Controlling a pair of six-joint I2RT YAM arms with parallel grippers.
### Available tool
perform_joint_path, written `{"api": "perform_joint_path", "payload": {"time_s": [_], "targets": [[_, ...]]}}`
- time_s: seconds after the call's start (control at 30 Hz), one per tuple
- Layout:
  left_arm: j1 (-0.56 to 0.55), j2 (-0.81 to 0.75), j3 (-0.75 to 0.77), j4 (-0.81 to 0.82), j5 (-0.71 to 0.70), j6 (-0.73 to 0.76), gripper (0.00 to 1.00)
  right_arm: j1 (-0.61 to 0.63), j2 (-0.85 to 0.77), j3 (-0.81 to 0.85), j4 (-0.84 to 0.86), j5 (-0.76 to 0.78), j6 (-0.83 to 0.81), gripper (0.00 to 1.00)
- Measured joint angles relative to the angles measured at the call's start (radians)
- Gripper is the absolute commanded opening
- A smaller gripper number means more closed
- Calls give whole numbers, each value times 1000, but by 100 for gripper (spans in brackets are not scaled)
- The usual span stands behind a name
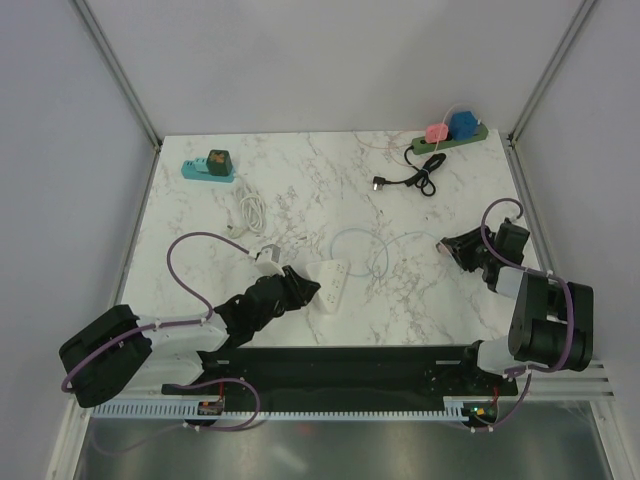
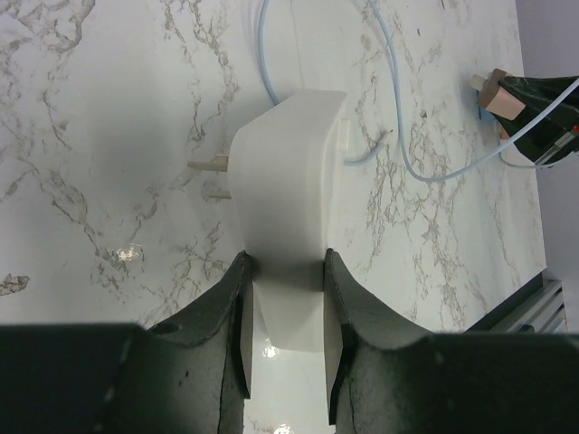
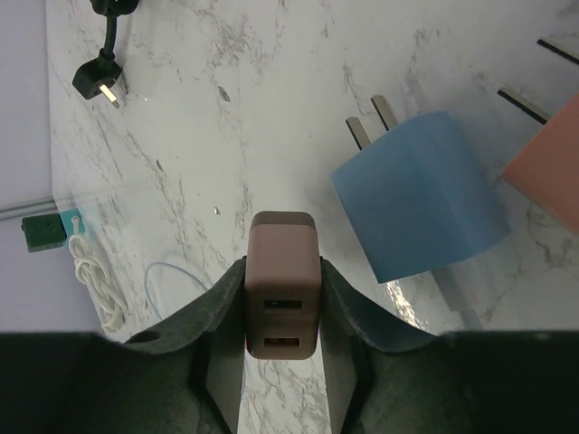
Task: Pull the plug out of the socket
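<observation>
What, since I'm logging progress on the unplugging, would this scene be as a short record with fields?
left gripper: shut on the white socket block
right gripper: opening around the pinkish-brown plug
plug and socket: apart, not mated
socket prongs: two, bare, pointing sideways
light blue cable: looped on the table between both arms

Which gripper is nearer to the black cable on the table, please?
Right. The right gripper sits just on the near side of the black cable; the left gripper is much farther off, toward the left base.

white socket (image 2: 288, 172), pins (image 2: 210, 165) out — left gripper (image 2: 286, 262) clamped
</observation>
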Motion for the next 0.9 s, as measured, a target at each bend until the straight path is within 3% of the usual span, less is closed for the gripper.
{"api": "perform_joint_path", "payload": {"time_s": [0.23,0.4,0.9], "targets": [[0,8,3,4,0,0,2,5,0,-3,-16,-5,-27,63],[1,13,8,4,0,0,2,6,-17,-3,-66,-6,-49,69],[2,-9,3,-13,0,0,2,9,-320,186,-548,130,-279,80]]}}
